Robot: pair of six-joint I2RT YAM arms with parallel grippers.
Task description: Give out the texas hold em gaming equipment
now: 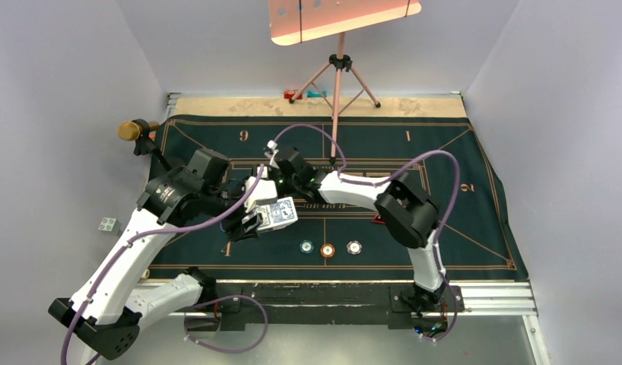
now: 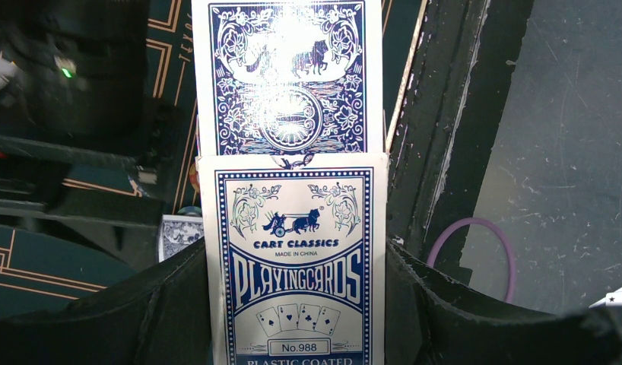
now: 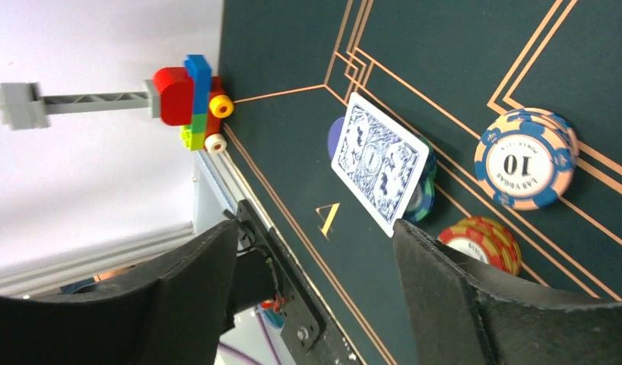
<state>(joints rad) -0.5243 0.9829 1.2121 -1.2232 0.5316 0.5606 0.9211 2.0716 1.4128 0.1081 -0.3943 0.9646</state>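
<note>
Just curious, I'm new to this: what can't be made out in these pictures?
Card, right wrist view: lies back up, face hidden.
Chips under it: mostly covered, count unclear.
Red marker, top view: largely behind the right arm.
Card box, left wrist view: bottom cut off by the edge.

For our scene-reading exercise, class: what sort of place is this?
Most likely a robotics lab bench dressed as a poker table: two robot arms bolted at its edge, a numbered green felt mat, poker chips, and a card box in the left gripper.
</note>
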